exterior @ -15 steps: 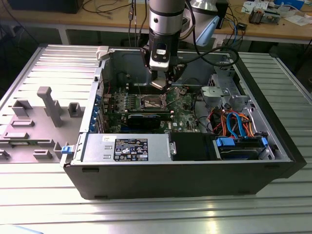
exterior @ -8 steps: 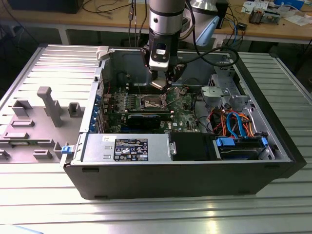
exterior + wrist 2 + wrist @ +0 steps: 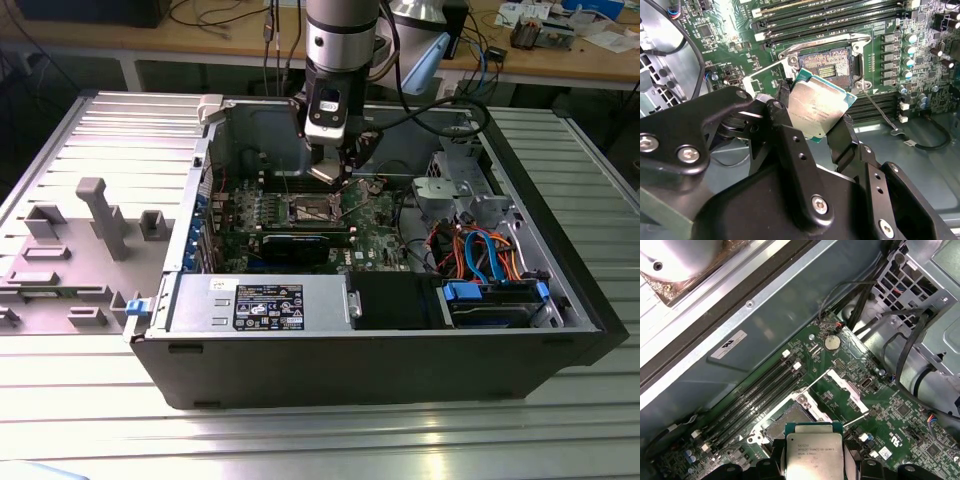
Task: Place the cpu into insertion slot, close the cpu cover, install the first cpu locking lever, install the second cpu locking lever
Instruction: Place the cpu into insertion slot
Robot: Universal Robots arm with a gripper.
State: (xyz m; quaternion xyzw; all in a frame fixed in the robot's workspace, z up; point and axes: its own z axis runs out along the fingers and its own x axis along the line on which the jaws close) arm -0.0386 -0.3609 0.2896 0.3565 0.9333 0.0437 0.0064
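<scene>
Cpu [image 3: 820, 107] clamped between the two fingers [image 3: 841, 137] of the gripper [image 3: 816, 114], which bear on opposite edges and leave its metal top bare. In both wrist views the chip hangs clear of the board [image 3: 900, 412] and touches nothing but the fingers. In the second wrist view it sits tilted, one corner lower than the rest.

The insertion slot [image 3: 832, 65] is open and empty, its contact field exposed. It lies just beyond the chip's far edge, between the chip and the memory slots [image 3: 830, 20]. In the first wrist view the cpu [image 3: 814, 452] overlaps the near rim of the slot [image 3: 790, 421], so chip and slot are near but not yet aligned. Their edges look turned a little from one another.

In the exterior view the gripper [image 3: 335, 172] hangs inside the case [image 3: 400, 370], slightly to the exterior view's right of the slot [image 3: 310, 208] and above it.

The cpu cover [image 3: 842, 385] stands swung back beside the slot, to its right in the exterior view. A thin lever [image 3: 879, 109] is also thrown clear. By this evidence the first step is in hand: chip carried, not seated.
</scene>
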